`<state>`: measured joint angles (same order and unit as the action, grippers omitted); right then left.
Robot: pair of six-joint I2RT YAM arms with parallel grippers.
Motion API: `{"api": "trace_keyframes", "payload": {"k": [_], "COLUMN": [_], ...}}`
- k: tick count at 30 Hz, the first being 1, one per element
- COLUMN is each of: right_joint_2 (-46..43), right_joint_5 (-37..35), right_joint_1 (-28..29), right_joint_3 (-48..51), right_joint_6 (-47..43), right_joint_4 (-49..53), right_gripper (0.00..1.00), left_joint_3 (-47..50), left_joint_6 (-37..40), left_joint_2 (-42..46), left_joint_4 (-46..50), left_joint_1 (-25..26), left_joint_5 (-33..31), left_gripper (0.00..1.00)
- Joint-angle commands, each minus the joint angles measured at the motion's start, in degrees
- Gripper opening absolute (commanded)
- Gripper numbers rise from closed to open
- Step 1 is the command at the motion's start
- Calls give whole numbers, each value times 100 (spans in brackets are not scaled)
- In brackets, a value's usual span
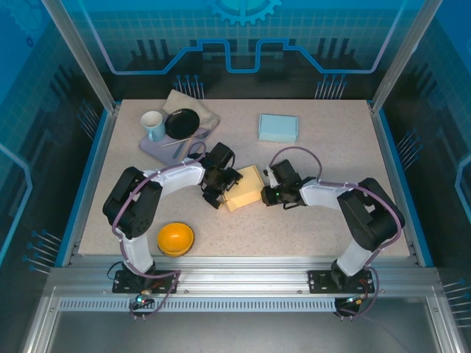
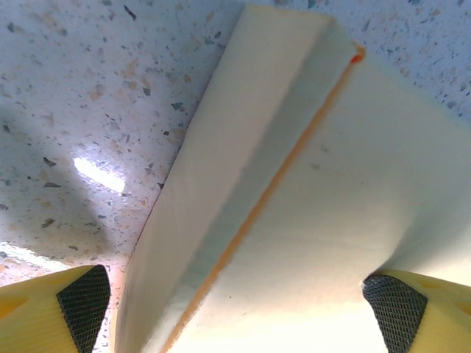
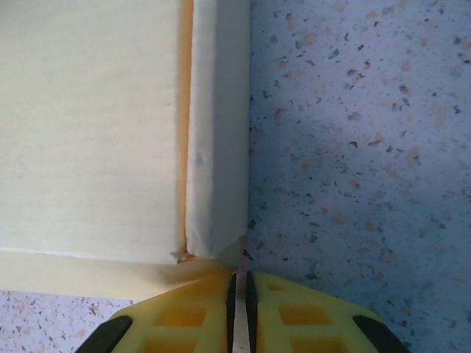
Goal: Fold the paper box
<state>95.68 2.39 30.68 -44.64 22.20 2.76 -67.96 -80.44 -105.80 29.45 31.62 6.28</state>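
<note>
The pale yellow paper box (image 1: 245, 188) lies mid-table between both arms. My left gripper (image 1: 220, 184) stands at its left side, open. In the left wrist view the box (image 2: 309, 198) shows a folded wall with an orange seam. It lies between my wide-spread fingers (image 2: 85, 305), and the right pad touches its panel. My right gripper (image 1: 269, 193) is at the box's right edge. In the right wrist view the box (image 3: 96, 125) has a narrow side wall folded up. My right gripper (image 3: 239, 294) is nearly closed at its near corner, pinching a thin corner flap.
At the back left a purple tray (image 1: 158, 149) holds a light blue cup (image 1: 153, 125) and a black plate (image 1: 182, 123). A light blue box (image 1: 278, 127) sits at the back right. An orange bowl (image 1: 176, 238) lies near the left arm's base.
</note>
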Motion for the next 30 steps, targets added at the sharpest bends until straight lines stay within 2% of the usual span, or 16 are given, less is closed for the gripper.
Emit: {"api": "trace_keyframes", "payload": {"k": [1,3,6,10,14,20,25,30], "right_joint_2": [-155,-313,-612,-1067,-1134,-490,330,699], "right_joint_5": [45,53,-157,-433,-477,106,499,766], "right_joint_1": [-22,16,204,499,339,-207,-272,-249], "right_joint_3": [72,61,26,-12,-172,-934,-1460,-1557], "right_joint_6": [34,176,302,184,2,-243,-247,-73], "right_joint_4": [-189,-11,381,740,998,1341,1380,1210], "right_gripper": [16,17,28,36,42,48,47,44], "left_joint_3": [258,241,192,153,112,82,99,79], "left_joint_6": [77,67,75,55,57,69,0,-67], "left_joint_2": [-468,-477,-486,-495,-477,-452,-407,-380], "left_joint_4": [855,883,913,939,991,1080,1080,1042], "left_joint_1": [29,20,22,24,28,30,38,49], "left_joint_5": [-145,-162,-167,-150,-177,-191,-149,10], "left_gripper": [95,95,95,95,96,96,97,97]}}
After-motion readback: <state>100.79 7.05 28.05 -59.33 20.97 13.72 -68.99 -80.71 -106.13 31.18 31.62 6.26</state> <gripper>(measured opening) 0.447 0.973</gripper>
